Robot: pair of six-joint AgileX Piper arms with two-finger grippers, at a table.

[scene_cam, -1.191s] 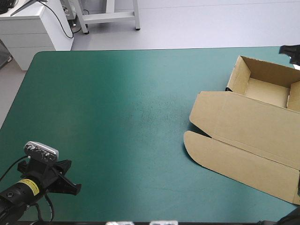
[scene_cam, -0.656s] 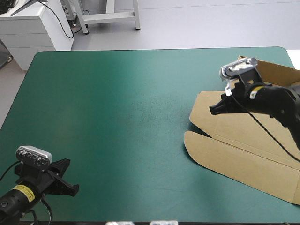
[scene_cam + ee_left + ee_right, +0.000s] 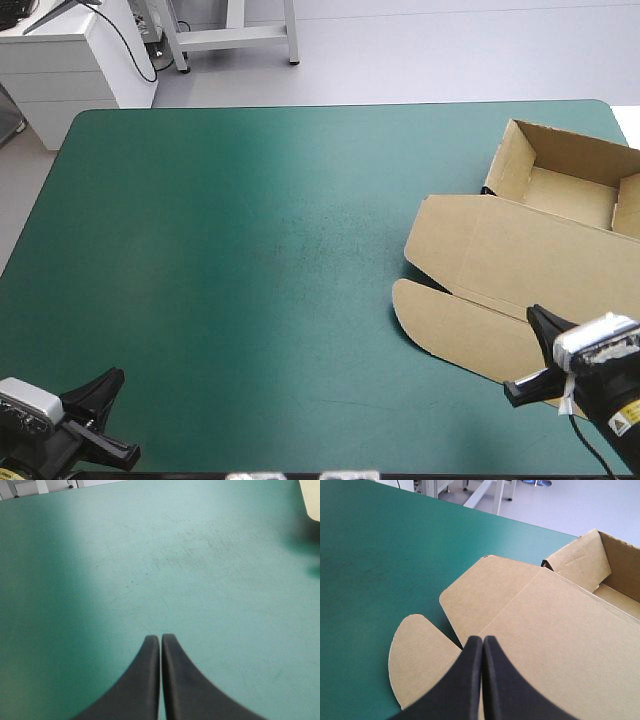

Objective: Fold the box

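As the left gripper (image 3: pixel 160 636) and the right gripper (image 3: pixel 483 637) each show their black fingers (image 3: pixel 142 690) meeting in one pointed arch in their own wrist views, I read both as closed, with nothing held between them.

1. Box position. The brown box (image 3: pixel 520 250) lies on the right side of the desk (image 3: pixel 250 250), on its teal-green cover, and runs past the right edge of the high view. It is an open tray (image 3: pixel 565 190) with the lid (image 3: pixel 560 300) flat.
- The tray sits toward the desk's far right corner, with its walls raised.
- The lid extends from the tray toward the desk's near edge and lies flat on the cover.
- At the lid's left end, an angled flap (image 3: pixel 440 225) and a rounded flap (image 3: pixel 430 320) lie flat on the cover, with a dark notch between them.

2. Right gripper. It hangs over the near part of the lid, just beside the rounded flap. In its wrist view the fingertips sit above the line where the rounded flap joins the lid, and the fingers point toward the angled flap. I cannot tell whether the tips touch the board.

3. Left gripper. It is at the desk's near left corner, well apart from the box. In its wrist view there is only bare cover under and ahead of the fingers, which point toward the middle of the desk.
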